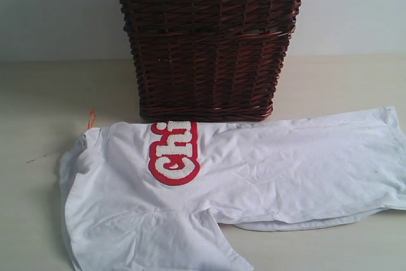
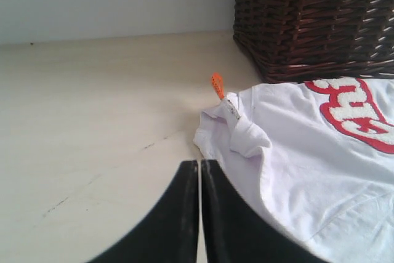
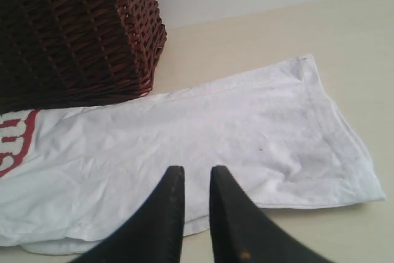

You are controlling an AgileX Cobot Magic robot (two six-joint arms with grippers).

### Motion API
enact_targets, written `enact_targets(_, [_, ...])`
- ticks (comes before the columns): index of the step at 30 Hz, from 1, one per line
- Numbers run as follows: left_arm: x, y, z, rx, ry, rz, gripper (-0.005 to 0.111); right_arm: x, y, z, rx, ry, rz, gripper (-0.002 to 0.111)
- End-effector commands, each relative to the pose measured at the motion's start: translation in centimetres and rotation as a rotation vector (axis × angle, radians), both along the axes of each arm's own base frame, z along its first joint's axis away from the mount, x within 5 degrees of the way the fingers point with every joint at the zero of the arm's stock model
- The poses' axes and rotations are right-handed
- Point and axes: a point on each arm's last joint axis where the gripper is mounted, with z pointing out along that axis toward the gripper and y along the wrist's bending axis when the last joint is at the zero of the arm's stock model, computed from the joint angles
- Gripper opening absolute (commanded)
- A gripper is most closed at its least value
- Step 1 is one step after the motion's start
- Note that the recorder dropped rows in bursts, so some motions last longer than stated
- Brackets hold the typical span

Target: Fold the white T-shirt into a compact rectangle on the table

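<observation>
The white T-shirt lies lengthwise on the table in front of the basket, folded along its length. Its neck and orange tag are at the left and its hem at the right. Only part of the red-outlined lettering shows. One sleeve sticks out toward the front edge. In the left wrist view my left gripper is shut and empty, just short of the bunched collar and tag. My right gripper is narrowly open, empty, above the shirt's near edge. Neither gripper appears in the exterior view.
A dark wicker basket with a lace-trimmed liner stands directly behind the shirt, its base touching the shirt's far edge. It also fills a corner of each wrist view: basket, basket. A pale wall runs behind the table.
</observation>
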Motion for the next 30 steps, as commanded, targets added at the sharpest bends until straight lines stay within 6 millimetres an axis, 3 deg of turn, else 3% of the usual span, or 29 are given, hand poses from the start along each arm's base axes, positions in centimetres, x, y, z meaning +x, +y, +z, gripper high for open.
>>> enact_targets(1, [-0.02,0.02,0.03,-0.005,-0.007,0.005,0.004,0.1,-0.09,0.22,-0.07,-0.051,0.011,0.016])
enact_targets(3, [-0.02,0.02,0.03,-0.005,-0.007,0.005,0.004,0.25,-0.31,0.71,-0.253,-0.125,0.036,0.016])
enact_targets(6, [-0.02,0.02,0.03,-0.005,-0.007,0.005,0.004,0.17,-0.23,0.42,-0.312,-0.1,0.068,0.016])
enact_targets(9, [-0.02,0.02,0.03,-0.005,-0.007,0.005,0.004,0.18,-0.21,0.44,-0.302,-0.101,0.067,0.016])
enact_targets(11, [-0.02,0.02,0.03,-0.005,-0.007,0.005,0.004,0.1,0.25,0.37,-0.026,-0.064,0.036,0.016])
enact_targets(12, [-0.02,0.02,0.03,-0.005,-0.007,0.005,0.004,0.17,-0.04,0.51,-0.174,-0.097,0.046,0.016])
enact_targets(14, [-0.02,0.02,0.03,-0.005,-0.007,0.005,0.004,0.17,-0.18,0.42,-0.304,-0.1,0.071,0.016])
enact_targets(19, [-0.02,0.02,0.03,-0.005,-0.007,0.005,0.004,0.15,0.16,0.52,-0.2,-0.103,0.078,0.016])
enact_targets(30, [-0.04,0.01,0.04,-0.004,-0.008,0.002,0.004,0.15,0.16,0.52,-0.2,-0.103,0.078,0.016])
